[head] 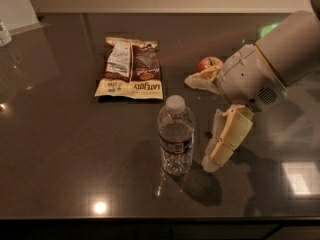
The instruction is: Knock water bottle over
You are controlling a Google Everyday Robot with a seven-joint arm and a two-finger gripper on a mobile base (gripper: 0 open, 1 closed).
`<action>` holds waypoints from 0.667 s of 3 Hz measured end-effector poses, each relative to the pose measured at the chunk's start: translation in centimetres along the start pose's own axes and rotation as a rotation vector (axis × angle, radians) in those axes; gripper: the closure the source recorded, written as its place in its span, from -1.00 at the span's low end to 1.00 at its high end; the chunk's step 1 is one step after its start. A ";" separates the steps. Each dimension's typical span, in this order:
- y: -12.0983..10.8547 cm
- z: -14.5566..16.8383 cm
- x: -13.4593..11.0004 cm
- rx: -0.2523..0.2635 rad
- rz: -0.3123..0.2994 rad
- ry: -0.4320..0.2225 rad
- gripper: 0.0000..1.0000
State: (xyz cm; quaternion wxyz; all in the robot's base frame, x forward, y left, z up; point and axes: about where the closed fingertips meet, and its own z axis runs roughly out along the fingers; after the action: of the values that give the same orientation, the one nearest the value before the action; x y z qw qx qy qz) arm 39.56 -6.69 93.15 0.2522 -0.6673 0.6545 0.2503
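Note:
The water bottle [176, 136] stands upright near the middle of the dark table [65, 149]. It is clear and ribbed, with a white cap and a dark label band. My gripper [200, 122] is just to the right of the bottle and open. One cream finger [224, 141] points down with its tip close to the bottle's lower right side, a small gap showing between them. The other finger [201, 82] reaches left in front of the apple. The white arm body [255, 76] is behind the gripper at the right.
A red apple [210, 63] lies behind the gripper, partly hidden by it. A flat snack bag [131, 69] lies behind the bottle. A white board [17, 4] and a small container [4, 32] stand at the far left. The table's front edge runs below the bottle.

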 end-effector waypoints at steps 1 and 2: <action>0.2 1.3 -1.0 -0.027 -0.006 -0.069 -1.00; 0.5 1.9 -1.7 -0.039 -0.018 -0.123 -1.00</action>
State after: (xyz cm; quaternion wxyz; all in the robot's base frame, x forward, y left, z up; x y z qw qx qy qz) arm 39.00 -4.16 92.86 0.2810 -0.6612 0.6268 0.3015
